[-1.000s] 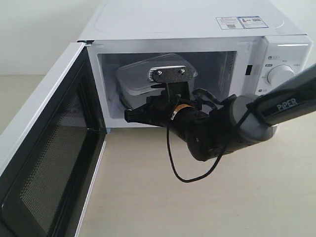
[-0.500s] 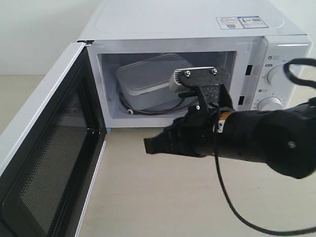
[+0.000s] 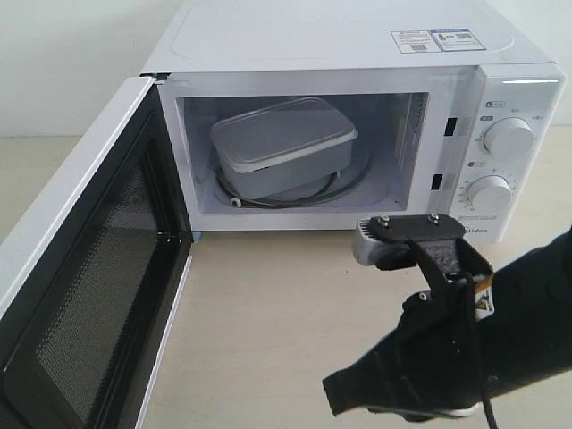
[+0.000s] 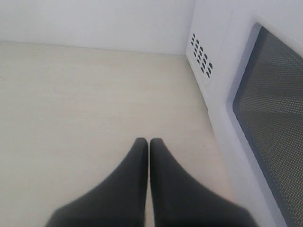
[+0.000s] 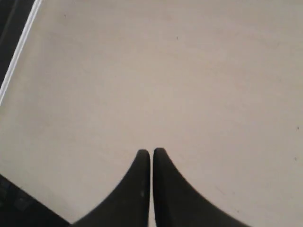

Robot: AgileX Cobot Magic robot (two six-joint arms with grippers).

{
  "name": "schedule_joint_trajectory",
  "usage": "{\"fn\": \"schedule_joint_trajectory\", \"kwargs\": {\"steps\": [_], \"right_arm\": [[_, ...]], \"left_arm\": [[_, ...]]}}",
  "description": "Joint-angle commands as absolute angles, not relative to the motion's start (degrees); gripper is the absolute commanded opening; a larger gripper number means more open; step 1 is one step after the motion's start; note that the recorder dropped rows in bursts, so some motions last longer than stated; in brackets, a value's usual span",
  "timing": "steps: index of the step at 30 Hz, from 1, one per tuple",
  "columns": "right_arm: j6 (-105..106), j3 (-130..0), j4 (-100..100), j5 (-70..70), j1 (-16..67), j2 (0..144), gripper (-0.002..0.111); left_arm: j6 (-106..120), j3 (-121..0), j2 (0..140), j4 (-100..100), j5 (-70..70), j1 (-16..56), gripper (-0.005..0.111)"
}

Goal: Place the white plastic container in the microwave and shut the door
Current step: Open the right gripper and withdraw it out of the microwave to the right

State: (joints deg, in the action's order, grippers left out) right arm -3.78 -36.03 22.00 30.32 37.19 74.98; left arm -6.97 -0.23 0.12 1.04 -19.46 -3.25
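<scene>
On the left of the exterior view the door (image 3: pixel 85 259) stood wide open, with its dark mesh window and black inner frame showing. Only the left wrist view showed the left gripper (image 4: pixel 148 142). Its fingers were pressed together and held nothing, over the table (image 4: pixel 71 104) near the door's outer face and a patch of vent holes (image 4: pixel 202 54). Inside the microwave (image 3: pixel 357 36) the white plastic container (image 3: pixel 281 143) sat on the cavity floor, lid on, at an angle to the walls. Right of the cavity were two round dials (image 3: pixel 508 137). At lower right, the right gripper (image 3: pixel 332 395) hung outside the oven above the table. Its wrist view showed the jaws closed and empty over bare tabletop.
</scene>
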Motion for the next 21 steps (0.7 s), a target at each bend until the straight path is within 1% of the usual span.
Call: {"fn": "schedule_joint_trajectory", "kwargs": {"steps": [1, 21], "right_arm": [[-4.0, -33.8, 24.9, 32.0, 37.2, 73.9, 0.001], [-3.0, -33.8, 23.2, 29.5, 37.2, 72.9, 0.001]], "left_arm": [[-6.9, 0.0, 0.0, 0.7, -19.3, -3.4, 0.004], [-6.9, 0.0, 0.0, 0.7, -19.3, -3.4, 0.004]]}}
